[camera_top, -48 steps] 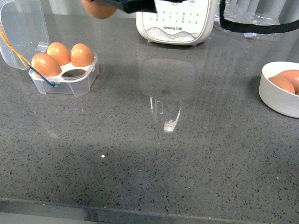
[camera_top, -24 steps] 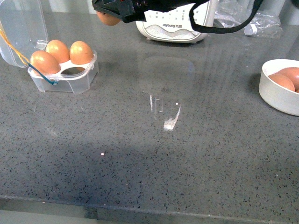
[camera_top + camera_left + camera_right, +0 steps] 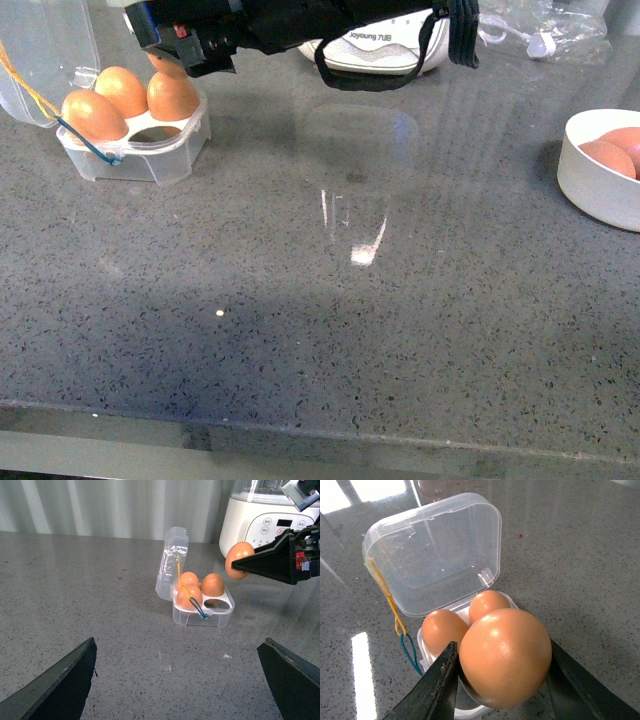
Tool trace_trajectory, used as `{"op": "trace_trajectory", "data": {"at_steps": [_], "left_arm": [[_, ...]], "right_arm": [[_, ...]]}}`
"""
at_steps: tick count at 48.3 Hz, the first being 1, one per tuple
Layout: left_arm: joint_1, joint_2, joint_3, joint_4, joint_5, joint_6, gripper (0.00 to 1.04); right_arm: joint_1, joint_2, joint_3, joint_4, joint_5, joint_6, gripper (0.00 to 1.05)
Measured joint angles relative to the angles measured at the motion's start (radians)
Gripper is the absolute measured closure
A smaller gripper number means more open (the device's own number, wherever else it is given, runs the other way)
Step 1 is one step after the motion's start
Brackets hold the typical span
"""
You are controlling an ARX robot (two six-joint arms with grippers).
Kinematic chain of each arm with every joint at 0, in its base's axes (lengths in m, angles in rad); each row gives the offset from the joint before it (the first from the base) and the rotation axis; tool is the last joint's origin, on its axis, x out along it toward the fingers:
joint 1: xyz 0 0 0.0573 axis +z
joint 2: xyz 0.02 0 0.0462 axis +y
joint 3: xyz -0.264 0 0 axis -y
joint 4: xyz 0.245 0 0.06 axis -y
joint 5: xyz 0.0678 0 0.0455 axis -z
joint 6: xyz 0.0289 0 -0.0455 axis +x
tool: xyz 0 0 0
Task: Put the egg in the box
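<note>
This is a kitchen. A grey speckled stone countertop (image 3: 330,330) carries a white Joyoung cooking appliance (image 3: 385,57) at its far edge. A round white bowl (image 3: 590,190) of brown eggs (image 3: 604,157) sits at its right edge, and a clear plastic four-cell egg case (image 3: 135,160) near its far left corner. A pale ribbed wall (image 3: 100,505) stands behind.

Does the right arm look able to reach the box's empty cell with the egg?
Probably yes: the right fingers hold the egg close by the box, its lid stands open, and nothing covers the empty cell.
</note>
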Motion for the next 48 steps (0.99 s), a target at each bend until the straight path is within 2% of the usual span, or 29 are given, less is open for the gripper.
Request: {"op": "trace_trajectory", "data": {"at_steps": [18,29,43,45,48], "left_arm": [[0.0,0.0,0.0,0.0,0.0,0.0,0.07],[0.0,0.0,0.0,0.0,0.0,0.0,0.07],[0.0,0.0,0.0,0.0,0.0,0.0,0.07],[0.0,0.0,0.0,0.0,0.0,0.0,0.07],[0.0,0.0,0.0,0.0,0.0,0.0,0.07]], "right_arm": [[0.022,0.016,0.011,-0.042,-0.043,0.001,0.62],[0.031,0.039,0.025,-0.081,-0.029,-0.02,0.62],[0.035,0.037,0.023,-0.08,-0.038,-0.032,0.08],[0.035,0.032,0.016,-0.076,-0.037,-0.032,0.05],[0.031,0.014,-0.001,-0.064,-0.037,-0.033,0.08]]}}
